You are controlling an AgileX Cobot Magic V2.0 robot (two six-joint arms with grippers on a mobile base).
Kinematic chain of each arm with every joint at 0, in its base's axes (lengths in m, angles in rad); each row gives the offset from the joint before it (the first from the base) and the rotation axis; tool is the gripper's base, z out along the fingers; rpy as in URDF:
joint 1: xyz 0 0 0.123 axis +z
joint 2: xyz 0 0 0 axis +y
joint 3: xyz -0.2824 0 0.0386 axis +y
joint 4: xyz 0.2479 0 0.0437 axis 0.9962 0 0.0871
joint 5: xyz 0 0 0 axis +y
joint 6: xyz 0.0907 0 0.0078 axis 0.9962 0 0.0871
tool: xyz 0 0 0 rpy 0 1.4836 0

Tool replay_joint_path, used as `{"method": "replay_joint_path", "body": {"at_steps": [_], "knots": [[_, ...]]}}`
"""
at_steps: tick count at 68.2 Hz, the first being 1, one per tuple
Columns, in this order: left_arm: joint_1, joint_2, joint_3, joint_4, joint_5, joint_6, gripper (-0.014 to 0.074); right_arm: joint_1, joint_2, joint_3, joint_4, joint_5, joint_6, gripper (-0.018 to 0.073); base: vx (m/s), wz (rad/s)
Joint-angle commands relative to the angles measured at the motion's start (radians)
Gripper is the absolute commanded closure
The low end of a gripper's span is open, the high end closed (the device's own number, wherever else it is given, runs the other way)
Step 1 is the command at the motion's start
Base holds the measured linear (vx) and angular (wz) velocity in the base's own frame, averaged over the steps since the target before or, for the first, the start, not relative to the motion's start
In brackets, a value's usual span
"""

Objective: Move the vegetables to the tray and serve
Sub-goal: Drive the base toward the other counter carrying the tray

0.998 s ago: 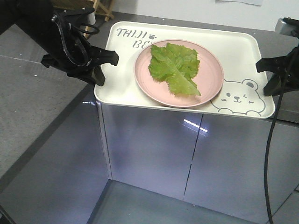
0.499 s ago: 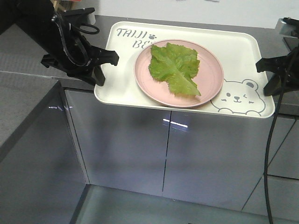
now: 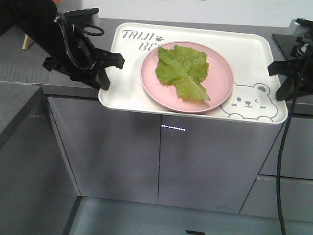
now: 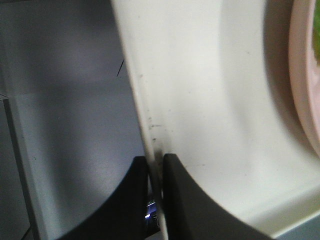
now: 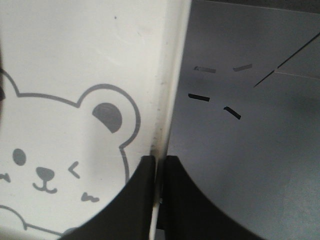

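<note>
Soft, even indoor light left the front view bright and sharp, with one small white glint on the glossy cabinet front (image 3: 122,152), while both close wrist views blurred the tray (image 4: 200,100) rim.

Below the tray (image 3: 128,84), the grey cabinet doors (image 3: 205,166) and the side counter (image 3: 14,105) have shifted left in the front view as the robot moved.

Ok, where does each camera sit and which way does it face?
Front: high on the robot, looking forward and down at the tray carrying the pink plate and lettuce; left gripper and right gripper show at its ends.
Left wrist: behind the left gripper, looking along its fingers, shut on the tray's left rim.
Right wrist: behind the right gripper, fingers shut on the right rim beside the bear drawing.
Shared: all three show the tray; front and left wrist both show the plate.
</note>
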Motion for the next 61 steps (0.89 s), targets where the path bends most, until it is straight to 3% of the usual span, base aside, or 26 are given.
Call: {"method": "replay_joint_path", "body": {"at_steps": [1,61], "knots": [[-0.034,-0.053,-0.029,-0.164,-0.057,0.024,0.0602,0.027,-0.052,-0.030,0.163,0.042,-0.014,0.0565,-0.01,-0.13],[-0.034,-0.053,-0.029,-0.164,-0.057,0.024,0.0602,0.027,-0.052,-0.030,0.163,0.042,-0.014,0.0565,-0.01,-0.13]]}}
